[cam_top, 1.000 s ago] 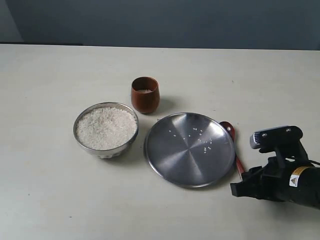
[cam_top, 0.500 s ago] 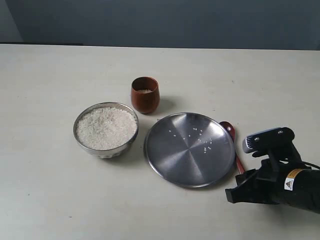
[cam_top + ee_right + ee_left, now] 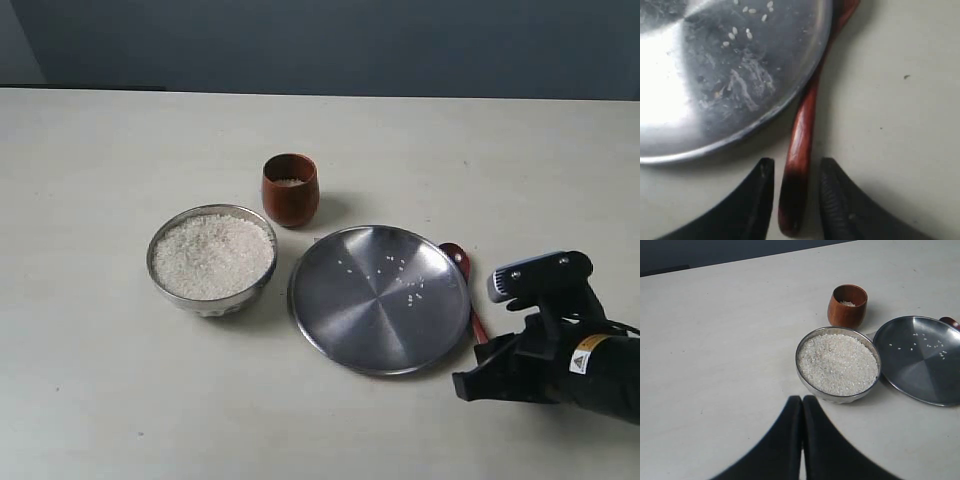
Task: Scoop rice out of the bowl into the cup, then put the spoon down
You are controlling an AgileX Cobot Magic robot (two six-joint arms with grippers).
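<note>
Rice (image 3: 212,256) fills the bowl (image 3: 150,265) in a level heap, left of the table's (image 3: 100,400) middle. The cup (image 3: 290,195) stands just beyond the bowl toward the far edge and shows a few grains inside. The spoon (image 3: 801,135) lies flat toward the right edge, its handle running along the rim of the plate (image 3: 330,310), which carries some stray grains (image 3: 385,265). The right gripper (image 3: 796,165) is low over the handle's end, nearer the table's front edge, with its fingers spread to either side of the wood and a gap showing on both sides. It is probably not gripping yet, though the wrist view is too close to rule out a light touch. The left gripper (image 3: 802,400) hangs apart from everything, short of the bowl, its fingers pressed together on nothing. The main risk is in the pickup. The handle is slim, glossy and hard against the plate's rim, so a squeeze this near its tip could let it pivot or slip out. A finger catching the rim could also shove the plate toward the bowl and cup. A tilted hold would then spill rice during scooping.
</note>
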